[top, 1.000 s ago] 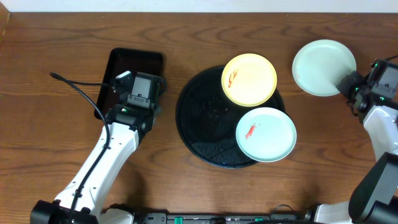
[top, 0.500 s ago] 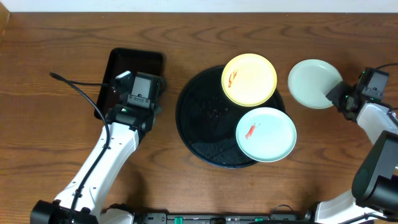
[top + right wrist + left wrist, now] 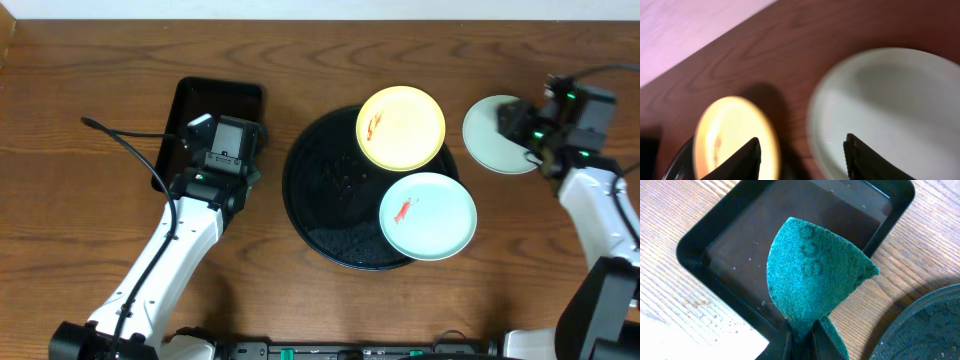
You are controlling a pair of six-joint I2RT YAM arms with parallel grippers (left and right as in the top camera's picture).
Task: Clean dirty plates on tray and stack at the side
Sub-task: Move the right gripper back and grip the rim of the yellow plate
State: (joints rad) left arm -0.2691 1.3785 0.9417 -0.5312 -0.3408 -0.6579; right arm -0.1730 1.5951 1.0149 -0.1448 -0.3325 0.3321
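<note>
Left arm (image 3: pixel 165 255) extended from the lower left of the overhead frame, forearm angled up and right, wrist sitting left of centre. Left gripper (image 3: pixel 801 335) was closed: fingers nearly together, pinching a folded sponge (image 3: pixel 815 275) by its lower corner. Right arm (image 3: pixel 600 210) ran up the right edge, wrist bent inward at the upper right. Right gripper (image 3: pixel 517 122) pointed toward frame left. In the right wrist view both fingers (image 3: pixel 747 160) stood well apart, jaws spread wide.
</note>
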